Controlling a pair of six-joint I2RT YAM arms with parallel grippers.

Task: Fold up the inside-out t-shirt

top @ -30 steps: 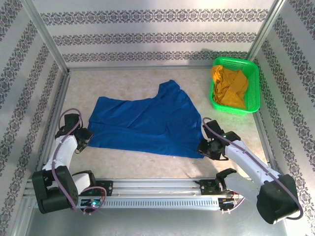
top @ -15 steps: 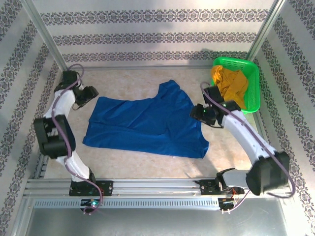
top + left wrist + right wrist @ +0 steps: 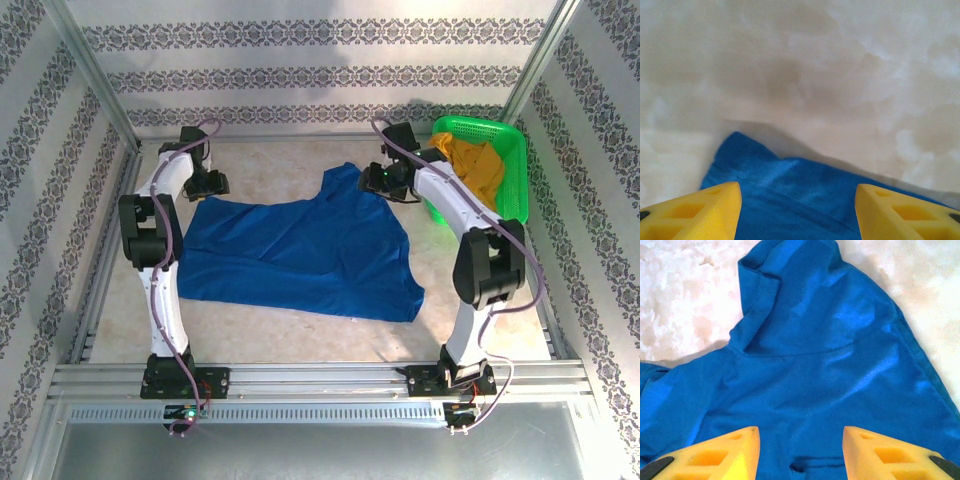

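1. Both of my arms have swung from the near edge of the table (image 3: 270,330) out to its far side; the t-shirt (image 3: 300,250) has not shifted.
2. It lies flat in the middle of the table, blue, its near side already folded in, with one peak of cloth pointing toward the far wall on the right; the green basket (image 3: 515,140) with the yellow garment (image 3: 475,170) stands just beside that end, apart from the shirt.
3. My left gripper (image 3: 213,183) hovers over the shirt's far left corner; from its wrist view the fingers (image 3: 705,205) stand apart with nothing between them, and the seamed corner (image 3: 740,150) lies below, partly inside the gap.
4. My right gripper (image 3: 378,180) hangs above the peak at the far right; its fingers (image 3: 725,450) are likewise spread and empty, with the cloth (image 3: 830,350) below them and a hemmed flap (a sleeve, I think) ahead.
5. I judge the step in hand to be the reach for the far edge, ahead of the next fold; the near side is already folded in, so the first fold is done.
6. Next I would lower both grippers until the pads straddle a single edge each, close on the cloth and not the table, then lift together and evenly; the left sits near the very tip of its corner, so it could pinch too little and slip.
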